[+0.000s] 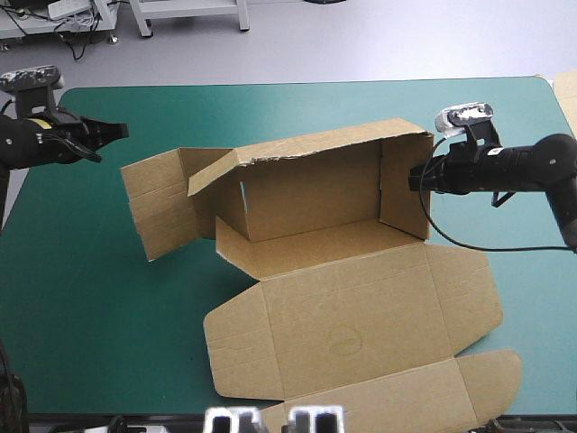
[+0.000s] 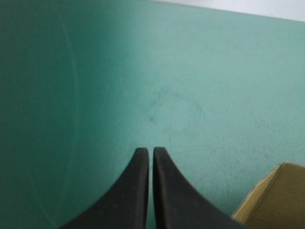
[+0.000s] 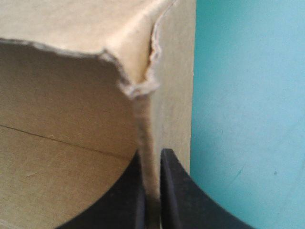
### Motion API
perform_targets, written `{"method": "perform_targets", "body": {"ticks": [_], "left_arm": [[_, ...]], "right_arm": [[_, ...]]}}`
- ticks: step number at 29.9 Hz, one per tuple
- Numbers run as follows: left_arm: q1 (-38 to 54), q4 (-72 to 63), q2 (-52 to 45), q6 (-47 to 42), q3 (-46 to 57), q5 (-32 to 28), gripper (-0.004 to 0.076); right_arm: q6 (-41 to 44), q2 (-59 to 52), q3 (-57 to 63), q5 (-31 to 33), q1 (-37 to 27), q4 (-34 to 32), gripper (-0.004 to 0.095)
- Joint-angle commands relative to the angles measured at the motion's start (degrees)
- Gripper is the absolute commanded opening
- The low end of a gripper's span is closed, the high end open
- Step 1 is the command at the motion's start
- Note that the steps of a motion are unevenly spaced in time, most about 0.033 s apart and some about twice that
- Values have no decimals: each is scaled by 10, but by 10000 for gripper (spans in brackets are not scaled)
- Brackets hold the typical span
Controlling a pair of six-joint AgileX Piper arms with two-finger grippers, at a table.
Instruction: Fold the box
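Box (image 1: pixel 343 271) sits mid-table on the teal-green cover (image 1: pixel 90 289), partly formed. Long back wall is raised, right end wall is raised and meets it at a corner. Left end is loose: one panel leans inward at an angle and another lies spread out toward the table's left edge. Base is flat, and the wide lid panel with its side flaps lies flat toward the near edge, its front flap reaching that edge. Right gripper (image 1: pixel 415 176) comes in from the right and is clamped on the raised right end wall. In the right wrist view the black fingers (image 3: pixel 174 191) are all but closed with the brown sheet edge-on between them, box interior to one side, bare cover to the other. The upper corner ahead of them is ragged and torn. Left gripper (image 1: pixel 115 133) hangs over bare cover near the table's far left corner, well apart from the box, fingers pressed together on nothing. In its wrist view a brown box corner (image 2: pixel 276 200) shows off to one side. Strip of more board (image 1: pixel 568 95) at the table's right edge.
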State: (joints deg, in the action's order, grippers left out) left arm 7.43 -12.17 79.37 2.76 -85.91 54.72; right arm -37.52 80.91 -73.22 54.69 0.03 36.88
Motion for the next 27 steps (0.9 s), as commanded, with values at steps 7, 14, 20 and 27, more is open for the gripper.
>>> {"method": "perform_targets", "body": {"ticks": [7,14,20,27], "left_arm": [[73,-91,15,74,-19,71,14],[73,-91,24,79,-19,67,11],[73,-97,38,103,-19,66,11],[73,-97,55,118,-19,66,10]], "right_arm": [[117,144,-180,141,0,-24,2],[97,248,-266,155,26,-43,2],[79,270,-292,90,98,-198,13],[81,271,-293,47,152,-327,226]]}}
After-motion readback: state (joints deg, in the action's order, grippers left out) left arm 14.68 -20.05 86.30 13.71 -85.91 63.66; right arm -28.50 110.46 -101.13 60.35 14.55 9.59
